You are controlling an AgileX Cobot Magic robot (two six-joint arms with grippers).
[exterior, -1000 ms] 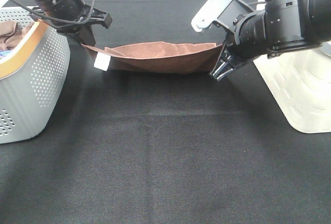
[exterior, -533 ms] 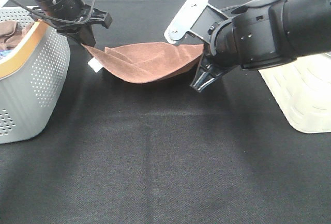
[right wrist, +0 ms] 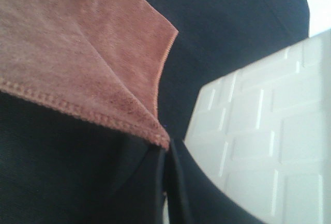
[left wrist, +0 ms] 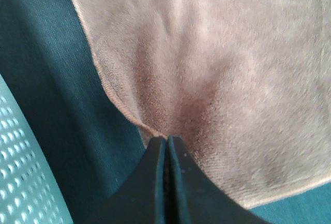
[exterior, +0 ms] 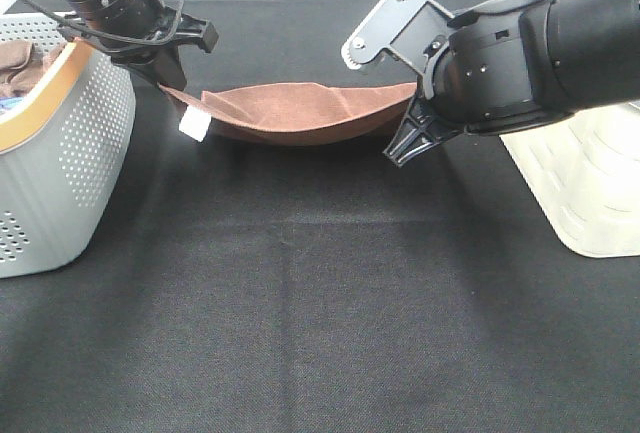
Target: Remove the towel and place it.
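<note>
- The left gripper (left wrist: 166,141) has its black jaws pinched tight on one hemmed edge of the rust-brown square microfibre towel (left wrist: 207,69). No gap shows between them.
- The right gripper (right wrist: 165,154) is doing the same thing, clamped on the opposite stitched corner right at its tips.
- From the high camera, the towel (exterior: 300,113) hangs between the left gripper (exterior: 170,71) and the right gripper (exterior: 403,143). It sags in the middle like a little hammock, low over the black cloth-covered table (exterior: 320,323).
- A small white tag (exterior: 194,125) dangles near the left end.
- A perforated grey plastic basket (exterior: 70,153) sits just beside the left gripper, with a darker brown bunched cloth (exterior: 18,58) inside.
- A white plastic bin (exterior: 590,183) stands by the right arm.
</note>
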